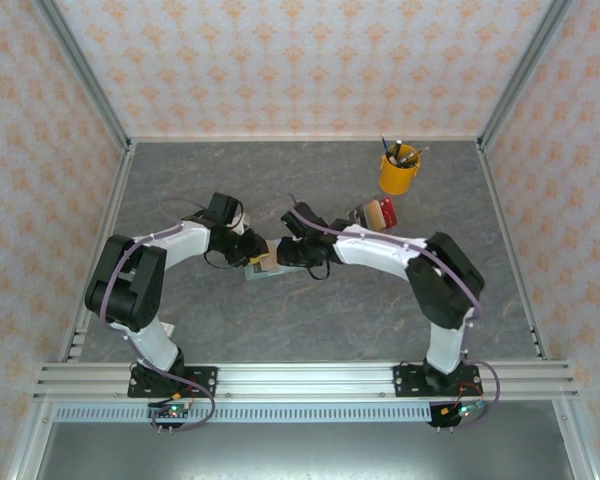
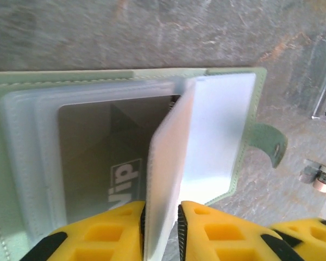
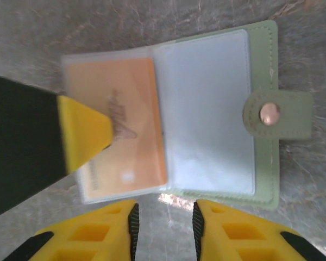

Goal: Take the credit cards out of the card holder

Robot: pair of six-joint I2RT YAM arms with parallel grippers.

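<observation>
The mint-green card holder (image 3: 263, 70) lies open on the table, snap tab (image 3: 269, 114) to the right; it is between the two arms in the top view (image 1: 260, 274). My left gripper (image 2: 162, 209) is partly open around a frosted plastic sleeve (image 2: 168, 157) and holds it upright. That sleeve carries an orange credit card (image 3: 125, 109), with the left finger (image 3: 81, 133) over it. Another sleeve holds a dark grey card (image 2: 103, 152) printed "vip". My right gripper (image 3: 163, 223) is open just short of the holder's near edge, with bare table between its fingers.
A yellow cup of pens (image 1: 399, 170) stands at the back right. A clear rack with red and brown items (image 1: 377, 214) sits close behind the right arm. Patterned walls enclose the grey table (image 1: 310, 310) on three sides.
</observation>
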